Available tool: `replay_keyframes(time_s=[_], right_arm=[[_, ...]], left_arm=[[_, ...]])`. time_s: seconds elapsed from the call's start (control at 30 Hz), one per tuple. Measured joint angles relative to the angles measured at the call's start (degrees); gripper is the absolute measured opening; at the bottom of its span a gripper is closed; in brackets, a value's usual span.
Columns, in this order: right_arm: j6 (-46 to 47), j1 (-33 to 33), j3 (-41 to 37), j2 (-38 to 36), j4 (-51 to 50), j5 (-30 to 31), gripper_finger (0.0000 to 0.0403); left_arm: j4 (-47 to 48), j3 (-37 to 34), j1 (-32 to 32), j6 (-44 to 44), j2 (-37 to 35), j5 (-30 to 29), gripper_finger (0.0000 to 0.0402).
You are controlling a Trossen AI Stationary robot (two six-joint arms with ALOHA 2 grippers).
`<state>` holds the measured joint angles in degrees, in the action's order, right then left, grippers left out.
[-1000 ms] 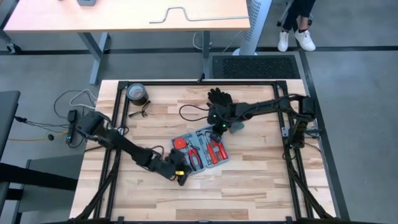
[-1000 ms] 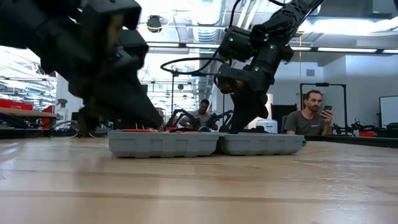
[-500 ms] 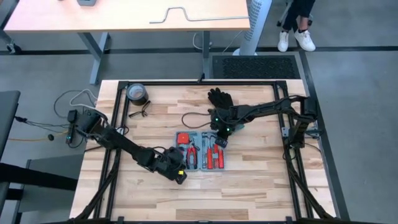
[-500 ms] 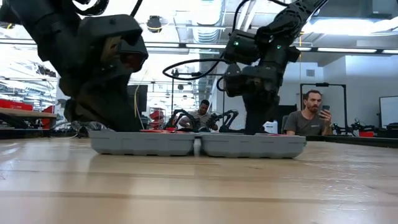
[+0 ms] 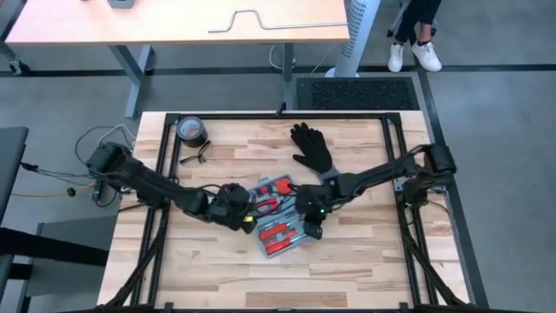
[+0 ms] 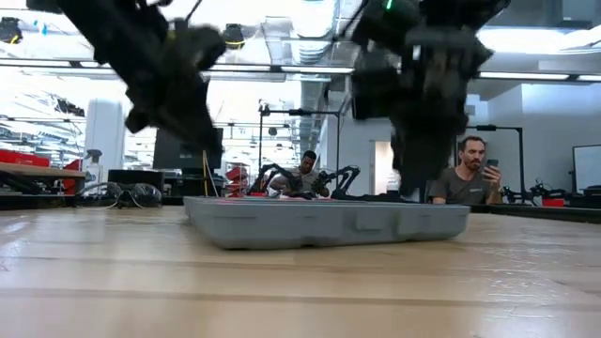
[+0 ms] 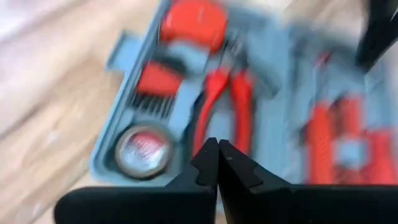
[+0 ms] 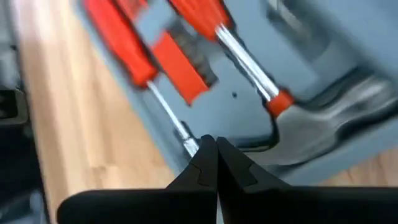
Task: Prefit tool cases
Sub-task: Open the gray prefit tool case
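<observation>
Pincers first: left pincer [image 7: 217, 163] clenched, fingertips pressed together with nothing between them, hovering over the near edge of the open tool case [image 5: 282, 216]. Right pincer [image 8: 215, 163] likewise clenched tight and empty, poised just above the case's other half, close to a screwdriver shaft [image 8: 168, 115] and a hammer head [image 8: 317, 127]; contact with either not discernible.

Tool case lying open and flat, angled, near the middle of the wooden counter [image 5: 347, 261], left pincer [image 5: 246, 213] at one end and right pincer [image 5: 310, 228] at the other in the high view.

From the left wrist: red pliers [image 7: 224, 102], a round tape measure [image 7: 144, 148] and a red block seated in grey recesses. From the right wrist: red-handled screwdrivers and the hammer.

From above: black glove [image 5: 313, 148] beyond the case, tape roll [image 5: 191, 130] near the far left corner, well apart from the case.

From the low view only: grey side wall of the case [image 6: 329, 223] resting on the counter, both arms above it, and people seated in the room behind.
</observation>
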<state>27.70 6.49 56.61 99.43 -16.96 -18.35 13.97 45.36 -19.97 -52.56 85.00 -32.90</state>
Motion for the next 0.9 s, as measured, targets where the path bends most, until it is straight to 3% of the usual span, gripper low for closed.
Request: replay_keyframes(time_s=[0.17,0.3,0.53,0.7,0.9], right_arm=[[2.13,0.67,0.12,-5.32,-2.68,8.44,0.0000],[2.36,-1.06,-0.40,-7.86,-4.65,12.34,0.0000],[7.91,-4.94,-9.40,-9.41,-1.10,12.76,0.0000],[14.85,-5.17,-15.78,-8.29,9.33,9.07,0.0000],[21.76,-1.07,-16.92,-4.73,18.63,7.88,0.0000]], left_arm=[[1.46,-0.08,-3.04,-3.46,-3.47,-0.34,0.0000],[1.92,-1.03,-6.31,-10.58,-1.53,-0.83,0.0000],[1.36,-1.70,-10.25,-20.17,5.52,-1.13,0.0000],[0.43,-1.70,-10.25,-20.78,10.54,0.82,0.0000],[0.10,-1.55,-9.59,-19.06,12.43,0.64,0.0000]])
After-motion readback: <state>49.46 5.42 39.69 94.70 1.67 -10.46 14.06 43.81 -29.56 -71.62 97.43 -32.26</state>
